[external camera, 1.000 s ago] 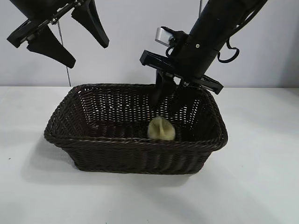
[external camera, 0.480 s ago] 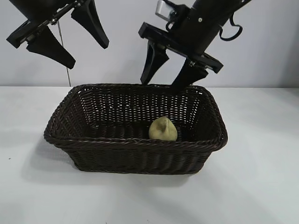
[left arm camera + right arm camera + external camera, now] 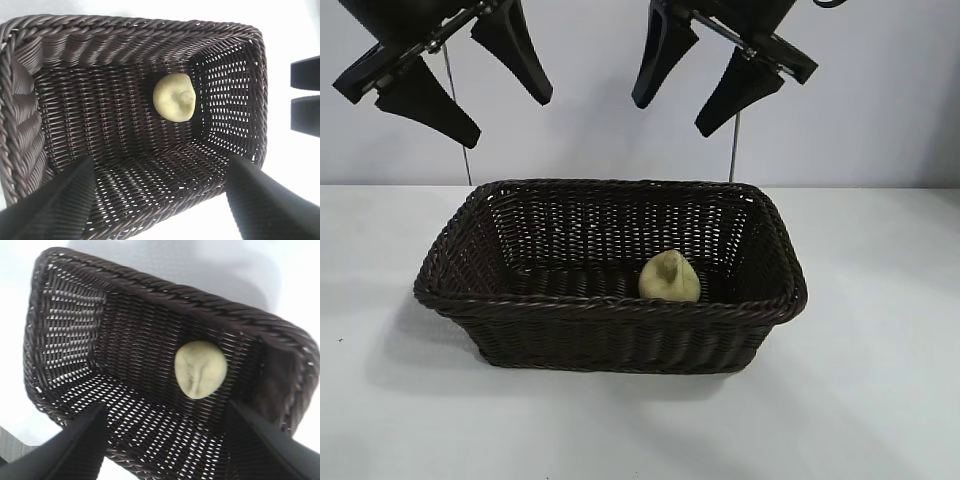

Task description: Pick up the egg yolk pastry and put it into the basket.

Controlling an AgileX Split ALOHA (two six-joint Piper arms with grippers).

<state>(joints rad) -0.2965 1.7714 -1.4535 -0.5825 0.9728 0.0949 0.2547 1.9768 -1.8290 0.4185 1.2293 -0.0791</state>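
Pastry [image 3: 669, 277]: egg yolk pastry sits inside the basket [image 3: 610, 305], on the woven floor toward the right end, roughly 5 o'clock from the basket's centre in the exterior view. It rests on its base, clear of the walls. Nothing is touching it.

Left gripper [image 3: 465, 75]: high above the desk [image 3: 880, 400], at about 10 o'clock from the basket, well clear of the rim. Fingers spread wide, nothing between them. Its wrist view looks straight down into the basket with the pastry [image 3: 173, 97] in plain sight. Arm looks parked.

Right gripper [image 3: 705, 70]: high above the far rim, at about 12 to 1 o'clock from the pastry. Fingers spread, empty. Its wrist view shows the pastry [image 3: 200, 369] lying on the weave below and between the two dark fingers [image 3: 75, 450], well apart from both.

Judgement: placement looks done; pastry in the basket, both grippers empty and above the rim.

Risks from here:
- Pastry rests on the floor, clear of the walls, so a knock to the basket could roll or tip it. It would most likely stay inside, as the walls rise well above it.
- A low sweep by the right arm could catch the far rim and drag the basket across the desk.
- Any re-descent with fingers spread could dent the soft pastry.
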